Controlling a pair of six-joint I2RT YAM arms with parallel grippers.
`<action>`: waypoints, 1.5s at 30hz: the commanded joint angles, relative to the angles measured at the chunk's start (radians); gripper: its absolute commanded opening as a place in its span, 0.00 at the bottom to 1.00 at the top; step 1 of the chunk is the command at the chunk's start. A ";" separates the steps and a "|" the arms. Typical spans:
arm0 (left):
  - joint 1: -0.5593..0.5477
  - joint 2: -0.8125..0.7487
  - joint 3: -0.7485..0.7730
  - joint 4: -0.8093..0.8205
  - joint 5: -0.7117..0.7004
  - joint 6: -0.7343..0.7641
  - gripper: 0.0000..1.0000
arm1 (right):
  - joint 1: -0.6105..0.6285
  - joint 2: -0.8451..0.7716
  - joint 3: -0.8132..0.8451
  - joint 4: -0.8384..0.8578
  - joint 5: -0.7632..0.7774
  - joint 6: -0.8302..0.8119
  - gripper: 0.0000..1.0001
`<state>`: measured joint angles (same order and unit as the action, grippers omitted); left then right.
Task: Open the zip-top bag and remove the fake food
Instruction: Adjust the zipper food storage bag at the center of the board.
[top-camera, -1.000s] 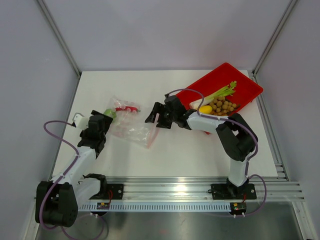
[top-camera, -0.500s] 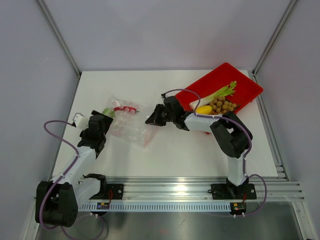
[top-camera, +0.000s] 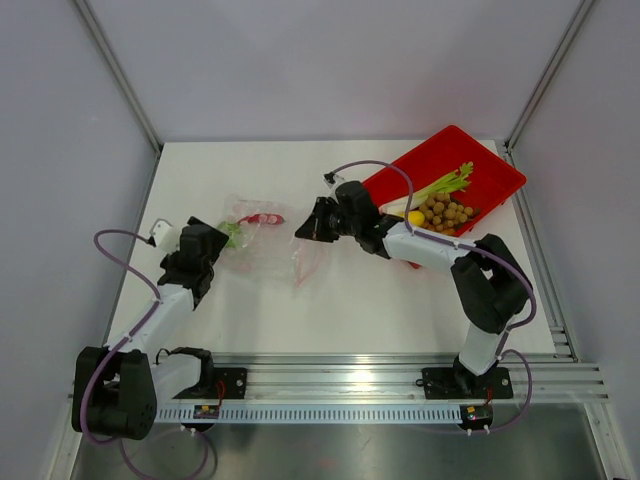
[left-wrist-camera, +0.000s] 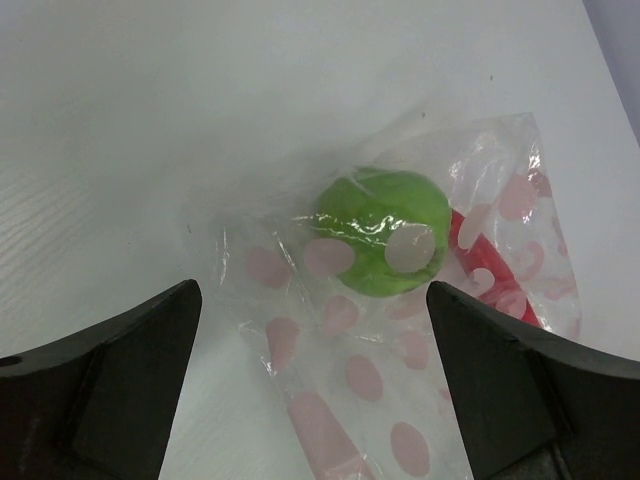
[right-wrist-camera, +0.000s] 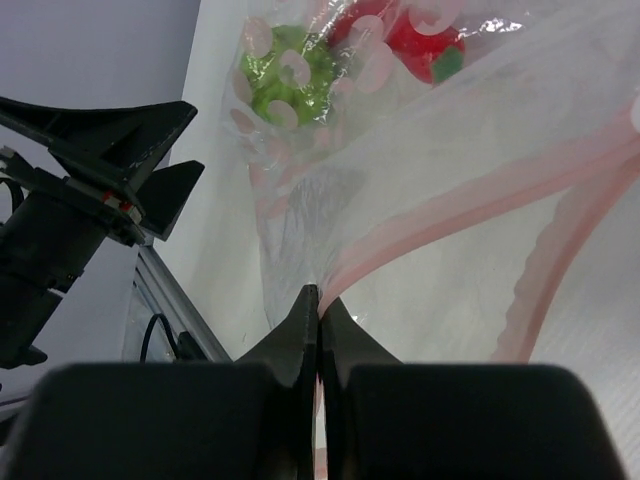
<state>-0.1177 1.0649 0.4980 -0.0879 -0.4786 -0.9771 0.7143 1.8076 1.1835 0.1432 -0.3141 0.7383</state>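
Limp, slippery-looking zip-top bag: right gripper pinched its pink strip; left gripper hung spread, green fruit at one o'clock.

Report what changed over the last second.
The right pincer closed on the zip-top bag at its pink strip and lifted that edge up, bunching the bag. The left pincer shifted slightly, open. The red tray and the fake food in it stayed put.
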 joint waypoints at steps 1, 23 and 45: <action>0.000 0.006 0.045 0.053 -0.005 0.026 0.99 | 0.004 -0.100 0.039 -0.043 0.036 -0.127 0.00; 0.116 0.121 -0.030 0.249 0.399 -0.069 0.99 | -0.015 -0.074 0.119 -0.241 0.150 -0.281 0.00; 0.170 0.300 -0.055 0.289 0.397 -0.307 0.89 | -0.015 -0.073 0.107 -0.218 0.142 -0.263 0.00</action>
<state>0.0448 1.3041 0.4309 0.1513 -0.0853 -1.2743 0.7059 1.7355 1.2564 -0.1101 -0.1745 0.4751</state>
